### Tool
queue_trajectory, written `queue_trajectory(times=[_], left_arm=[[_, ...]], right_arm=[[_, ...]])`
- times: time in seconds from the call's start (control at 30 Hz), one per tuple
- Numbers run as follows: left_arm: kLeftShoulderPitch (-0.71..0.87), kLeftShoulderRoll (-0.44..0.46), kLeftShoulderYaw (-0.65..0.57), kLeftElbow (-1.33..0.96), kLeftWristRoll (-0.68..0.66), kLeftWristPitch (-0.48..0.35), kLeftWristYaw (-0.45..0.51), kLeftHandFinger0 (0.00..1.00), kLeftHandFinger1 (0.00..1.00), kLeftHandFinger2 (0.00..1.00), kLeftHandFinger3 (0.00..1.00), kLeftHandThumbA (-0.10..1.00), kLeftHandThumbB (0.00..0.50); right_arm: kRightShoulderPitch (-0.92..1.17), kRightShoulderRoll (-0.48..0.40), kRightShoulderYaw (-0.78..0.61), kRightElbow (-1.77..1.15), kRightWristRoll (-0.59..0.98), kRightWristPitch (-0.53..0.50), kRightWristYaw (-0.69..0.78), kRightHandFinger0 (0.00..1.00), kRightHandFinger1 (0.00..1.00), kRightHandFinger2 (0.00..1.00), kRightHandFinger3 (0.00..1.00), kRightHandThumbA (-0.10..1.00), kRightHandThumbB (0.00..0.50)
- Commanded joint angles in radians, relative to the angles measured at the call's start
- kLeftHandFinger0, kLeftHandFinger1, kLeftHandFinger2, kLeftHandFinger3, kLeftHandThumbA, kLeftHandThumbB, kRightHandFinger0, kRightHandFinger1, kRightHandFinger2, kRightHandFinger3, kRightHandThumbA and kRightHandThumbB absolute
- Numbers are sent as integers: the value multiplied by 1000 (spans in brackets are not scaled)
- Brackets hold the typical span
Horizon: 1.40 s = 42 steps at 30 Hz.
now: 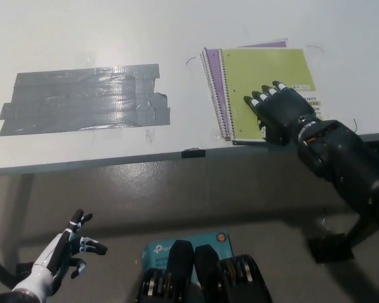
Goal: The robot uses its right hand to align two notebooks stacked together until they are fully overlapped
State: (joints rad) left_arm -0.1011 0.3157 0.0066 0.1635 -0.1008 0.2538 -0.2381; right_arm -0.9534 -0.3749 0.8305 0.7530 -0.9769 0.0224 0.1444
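Note:
A green spiral notebook (265, 76) lies on top of a purple notebook (213, 71) on the white table (114, 31), near its front edge at the right. The purple one shows as a strip along the green one's left side and a sliver at the top right. My black right hand (279, 112) rests flat on the lower right part of the green cover, fingers spread, holding nothing. My white left hand (63, 255) hangs below the table at the lower left, fingers apart and empty.
A broad patch of grey tape (85, 98) covers the table's left half. A small black clip (191, 153) sits on the table's front edge. A teal box (177, 247) lies on the floor below.

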Motion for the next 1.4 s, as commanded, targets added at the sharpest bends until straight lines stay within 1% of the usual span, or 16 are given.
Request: queue_trajectory(times=[0.0, 0.17, 0.23, 0.27, 0.3, 0.37, 0.47, 0.5, 0.53, 0.77, 0.97, 1.03, 1.1, 1.17, 1.3, 1.37], left_arm=[[-19, 5, -3, -23, -5, -3, -19, 513, 571, 449, 1000, 1000, 500], [-18, 6, -5, -24, -2, -8, -18, 487, 558, 442, 1000, 1000, 500], [-13, 11, -4, -24, 0, -14, -19, 482, 560, 439, 1000, 1000, 500], [-14, 12, -11, -20, 13, -20, -15, 512, 572, 453, 1000, 1000, 500], [-14, 10, -9, -17, 8, -20, -17, 510, 568, 462, 1000, 1000, 500], [-12, 11, -9, -19, 7, -18, -16, 465, 548, 456, 1000, 1000, 500], [-9, 9, -7, -22, 5, -12, -14, 469, 554, 455, 1000, 1000, 500], [-8, 12, -10, -23, 9, -15, -15, 477, 565, 472, 1000, 1000, 500], [-1, 13, -13, -21, 15, -18, -13, 443, 548, 482, 1000, 1000, 500], [1, 6, -3, -4, -2, -30, -16, 474, 544, 443, 1000, 1000, 500], [7, 12, -8, -13, 5, -18, -17, 476, 536, 455, 1000, 1000, 500], [5, 14, -7, -14, 5, -15, -17, 469, 534, 454, 1000, 1000, 500], [5, 11, 1, -11, -9, -10, -21, 462, 535, 428, 1000, 1000, 500], [6, 13, 2, -11, -12, -9, -23, 472, 534, 427, 1000, 1000, 500], [17, 16, -2, -18, -1, -16, -18, 504, 559, 443, 1000, 1000, 500], [26, 17, -1, -25, 1, -18, -16, 455, 540, 449, 1000, 1000, 500]], right_arm=[[11, -37, 50, 20, -53, -119, -17, 1000, 1000, 1000, 1000, 1000, 493], [3, -48, 80, 40, -84, -161, -79, 1000, 1000, 1000, 1000, 1000, 496], [8, -36, 60, 43, -65, -151, -82, 1000, 1000, 1000, 1000, 1000, 474], [22, -26, 8, 33, -14, -119, -70, 1000, 1000, 1000, 1000, 1000, 431], [27, -22, -6, 28, -12, -104, -76, 1000, 1000, 1000, 1000, 1000, 410], [38, -6, -59, 26, 19, -81, -86, 1000, 1000, 1000, 1000, 1000, 396], [39, 1, -90, 17, 18, -80, -73, 1000, 1000, 1000, 1000, 1000, 377], [30, 5, -92, 19, 11, -78, -61, 1000, 1000, 1000, 1000, 1000, 380], [35, 7, -95, 9, 6, -74, -55, 1000, 1000, 1000, 1000, 1000, 373], [27, 22, -109, 14, -8, -49, -54, 1000, 1000, 1000, 1000, 1000, 397], [17, 2, -131, -13, -5, -40, -47, 1000, 1000, 1000, 1000, 1000, 345], [14, 2, -134, -11, -6, -42, -50, 1000, 1000, 1000, 1000, 1000, 343], [-10, -26, -146, -27, -16, -49, -61, 1000, 1000, 1000, 1000, 1000, 254], [-16, -29, -145, -26, -24, -54, -68, 1000, 1000, 1000, 1000, 1000, 246], [-55, -65, -156, -53, -56, -59, -136, 1000, 1000, 1000, 1000, 1000, 190], [-77, -67, -168, -50, -44, -73, -146, 1000, 1000, 1000, 1000, 1000, 176]])
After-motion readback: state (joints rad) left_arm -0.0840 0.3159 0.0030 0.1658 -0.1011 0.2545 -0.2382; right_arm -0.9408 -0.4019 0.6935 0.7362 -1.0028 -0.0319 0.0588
